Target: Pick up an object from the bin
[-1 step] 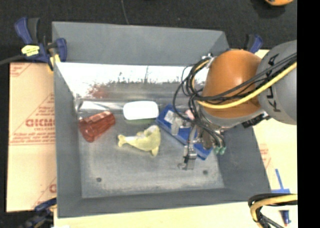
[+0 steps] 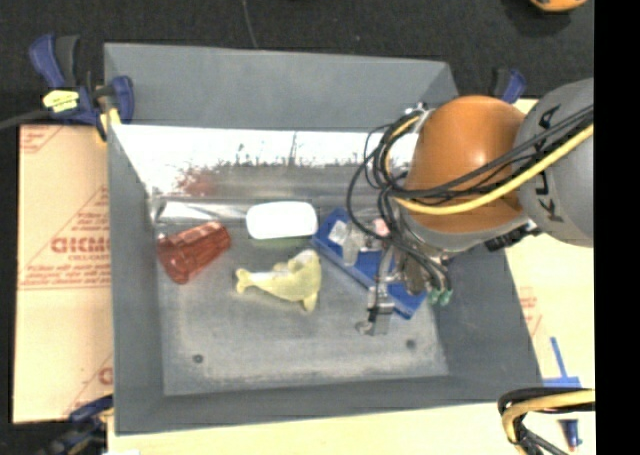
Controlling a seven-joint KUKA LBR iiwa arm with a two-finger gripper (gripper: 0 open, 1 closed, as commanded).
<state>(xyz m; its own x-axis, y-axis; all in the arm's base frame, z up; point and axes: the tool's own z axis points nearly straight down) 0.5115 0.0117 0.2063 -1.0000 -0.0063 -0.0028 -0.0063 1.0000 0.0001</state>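
- Grey metal bin (image 2: 300, 348) seen from above, a few loose things spread over its floor.
- From the right, the arm, with a rounded orange wrist cover (image 2: 465, 158) and looped black and yellow cables, low over the bin's right half.
- Gripper (image 2: 377, 311) down close to the floor, right of middle, at the near edge of a flat blue package (image 2: 360, 265).
- Spread or pressed together: cannot tell from this angle (thin metal against grey floor); touching the package or just above it: cannot tell either.
- Blue package flat on the floor, set at a slant, with something pale and clear on its far end, partly hidden under the wrist.
- Just left of it, near the back wall, a white oval lump (image 2: 282, 220), smooth and rounded.
- In front of the white lump, mid-floor, a yellow-green soft toy (image 2: 285, 283) shaped rather like a whale, tail to the left; left of the gripper and apart from it.
- At the left side, a red translucent ribbed piece (image 2: 192, 251) lying on its side, apart from the toy.
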